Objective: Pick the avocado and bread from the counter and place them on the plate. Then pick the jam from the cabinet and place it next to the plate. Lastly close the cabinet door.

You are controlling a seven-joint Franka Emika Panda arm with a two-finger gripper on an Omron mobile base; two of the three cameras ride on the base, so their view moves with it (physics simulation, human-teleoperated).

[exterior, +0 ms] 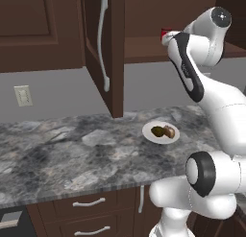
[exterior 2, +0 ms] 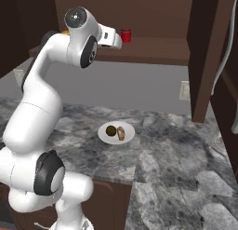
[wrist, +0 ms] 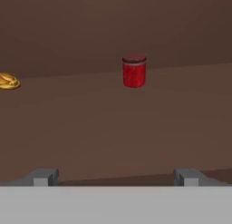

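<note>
— While you look along my hand into the cabinet, what lies farthest left?

— At the left edge of the shelf sits a small golden-yellow thing, too small for me to name. Toward the middle stands the jam, a red jar with a dark lid, upright and well back on the shelf. My gripper faces it with its two finger tips spread wide apart, nothing between them, and the jar is well clear of them.

— And from the left base camera?

— From left to right: a wall outlet, then the open cabinet door with its pale handle, swung out over the counter. Right of that is the plate, with the avocado on its left and the bread touching it on the right. My arm rises beside them up to the shelf.

— Does the right base camera agree?

— It does. My hand is up at the shelf's front edge, the jam just beyond it, and the plate lies on the counter below with the avocado and bread side by side.
</note>
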